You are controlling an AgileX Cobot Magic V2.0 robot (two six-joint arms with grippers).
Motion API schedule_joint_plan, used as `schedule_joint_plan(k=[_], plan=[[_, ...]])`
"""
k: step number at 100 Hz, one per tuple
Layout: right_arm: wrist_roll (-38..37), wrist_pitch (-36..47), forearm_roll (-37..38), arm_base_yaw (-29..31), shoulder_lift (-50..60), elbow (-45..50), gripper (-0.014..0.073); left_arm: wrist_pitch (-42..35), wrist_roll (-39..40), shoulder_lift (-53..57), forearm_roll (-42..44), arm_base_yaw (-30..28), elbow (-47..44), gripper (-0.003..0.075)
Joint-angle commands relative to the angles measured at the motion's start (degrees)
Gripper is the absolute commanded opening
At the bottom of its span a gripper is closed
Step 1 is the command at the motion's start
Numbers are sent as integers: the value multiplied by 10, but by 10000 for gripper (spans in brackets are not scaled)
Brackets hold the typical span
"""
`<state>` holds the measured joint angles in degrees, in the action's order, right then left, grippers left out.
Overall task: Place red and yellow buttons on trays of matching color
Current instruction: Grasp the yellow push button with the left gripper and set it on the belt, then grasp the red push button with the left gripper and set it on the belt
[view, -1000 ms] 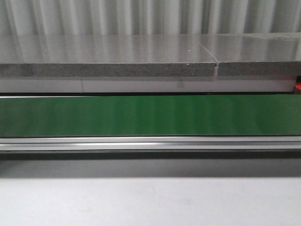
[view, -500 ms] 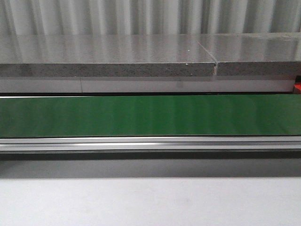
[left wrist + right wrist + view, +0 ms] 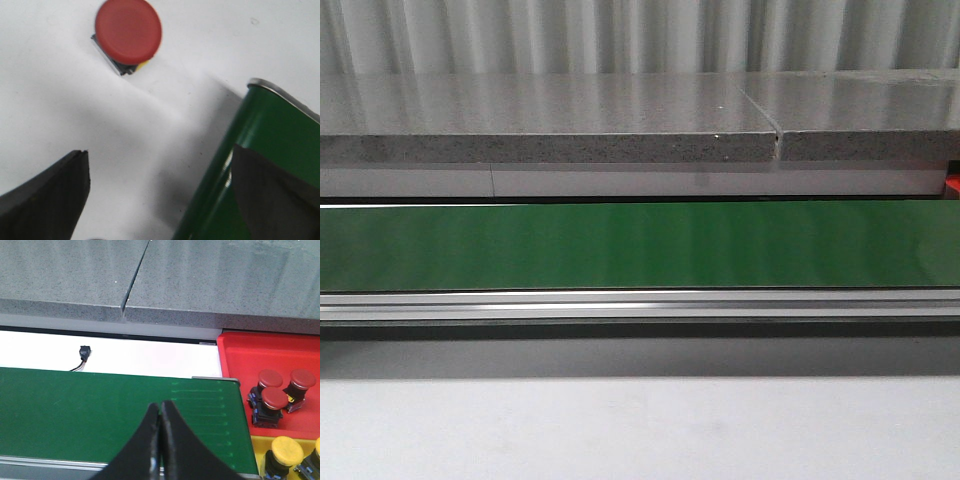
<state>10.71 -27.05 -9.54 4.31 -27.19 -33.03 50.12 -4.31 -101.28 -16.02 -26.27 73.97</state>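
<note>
We are seeing even, fairly bright light; the grey slab (image 3: pixel 550 110) is carrying soft vertical glare streaks. In the left wrist view the red button (image 3: pixel 128 31) and near fingers (image 3: pixel 47 200) are blurring, and soft shadows are falling across the white surface (image 3: pixel 60 110).

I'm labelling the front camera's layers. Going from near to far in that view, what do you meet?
White table → aluminium rail → green conveyor belt → grey stone slab → corrugated wall.

No lettering, label, brand mark or number could be read anywhere in the views; the green conveyor belt (image 3: pixel 640 245), the red tray (image 3: pixel 270 352) and the red button (image 3: pixel 128 31) all showed plain, unmarked surfaces.
</note>
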Motion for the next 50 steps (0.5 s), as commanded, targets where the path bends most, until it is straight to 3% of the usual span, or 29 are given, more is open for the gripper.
schedule_joint_plan(k=[1, 50], plan=[[2, 41, -7, -1, -1, -14, -105, -19, 9, 2, -8, -5, 31, 564], [2, 41, -7, -1, -1, -14, -105, -33, 18, -115, -6, -4, 160, 564]])
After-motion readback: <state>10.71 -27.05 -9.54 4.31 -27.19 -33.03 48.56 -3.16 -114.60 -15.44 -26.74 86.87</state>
